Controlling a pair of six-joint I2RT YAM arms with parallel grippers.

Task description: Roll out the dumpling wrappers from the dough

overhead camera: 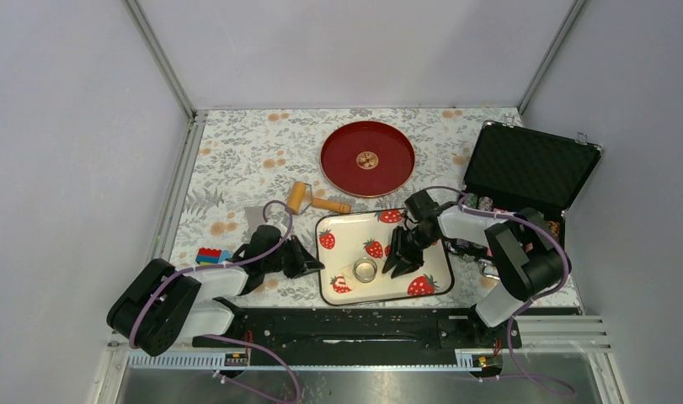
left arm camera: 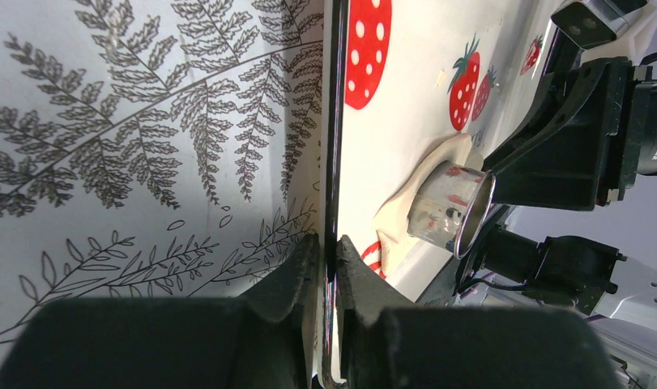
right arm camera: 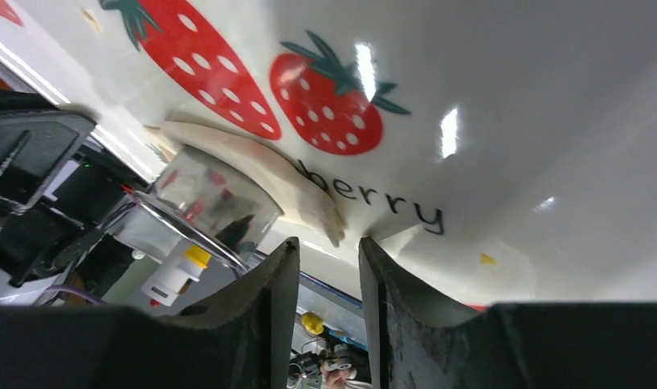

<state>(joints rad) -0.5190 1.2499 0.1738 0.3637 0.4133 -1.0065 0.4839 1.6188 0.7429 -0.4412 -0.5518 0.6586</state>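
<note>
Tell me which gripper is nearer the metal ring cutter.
Right. The right gripper hovers right of the ring cutter above the strawberry tray; the left gripper clamps the tray's left rim, farther away.

The table (overhead camera: 237, 160), covered in a floral cloth, carries a red plate (overhead camera: 342, 151) toward the back and a wooden roller (overhead camera: 308, 199) near it. A strawberry tray (overhead camera: 348, 225) lies near middle, an open black case (overhead camera: 527, 168) right, coloured blocks (overhead camera: 208, 254) near left.

Red plate (overhead camera: 367, 159) behind strawberry tray (overhead camera: 350, 231); wooden roller (overhead camera: 308, 199) nearby; black case (overhead camera: 527, 167) open.
</note>
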